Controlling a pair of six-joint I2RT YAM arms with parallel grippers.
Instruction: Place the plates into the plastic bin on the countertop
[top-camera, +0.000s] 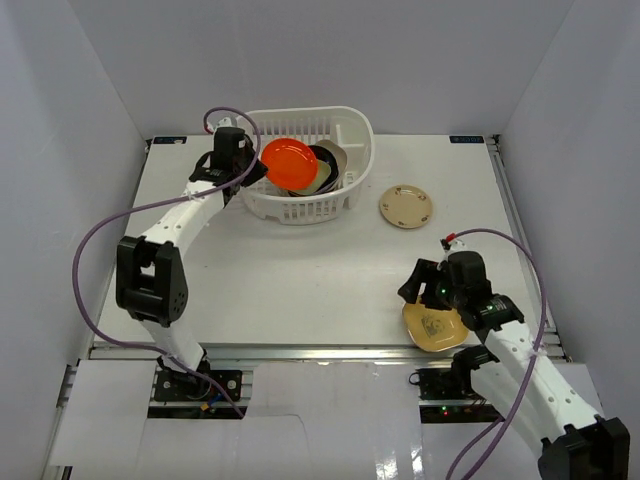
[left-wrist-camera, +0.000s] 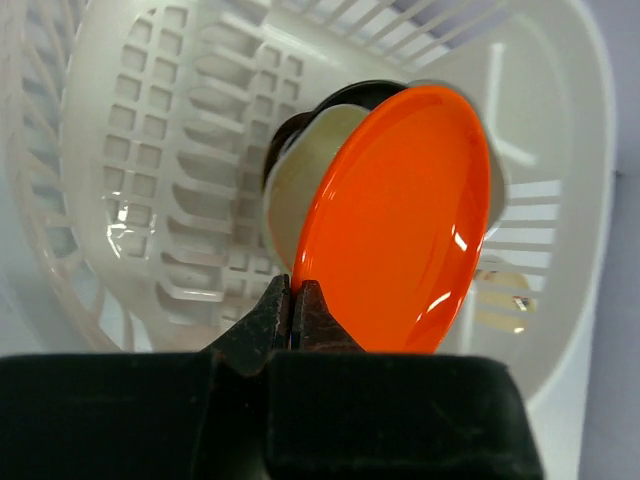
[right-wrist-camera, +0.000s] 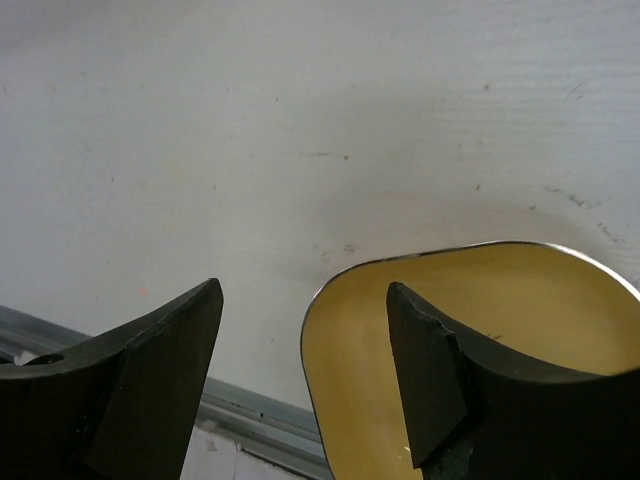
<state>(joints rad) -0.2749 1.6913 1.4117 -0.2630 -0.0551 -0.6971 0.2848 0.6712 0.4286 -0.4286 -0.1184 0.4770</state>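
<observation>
My left gripper (left-wrist-camera: 293, 300) is shut on the rim of a round orange plate (left-wrist-camera: 400, 220) and holds it on edge over the white slotted plastic bin (left-wrist-camera: 150, 150). In the top view the orange plate (top-camera: 289, 163) hangs over the bin (top-camera: 355, 135), my left gripper (top-camera: 256, 168) at its left rim. Black and beige plates (top-camera: 328, 165) lie inside the bin. My right gripper (right-wrist-camera: 300, 340) is open over the left rim of a yellow rounded-square plate (right-wrist-camera: 480, 330), one finger (right-wrist-camera: 430, 370) above its bowl. That plate (top-camera: 436, 328) lies at the countertop's near edge, under my right gripper (top-camera: 425, 285).
A round beige plate with a dark pattern (top-camera: 405, 206) lies on the white countertop (top-camera: 300, 270) to the right of the bin. A metal rail (top-camera: 320, 352) runs along the near edge and also shows in the right wrist view (right-wrist-camera: 250, 415). White walls enclose the sides and back.
</observation>
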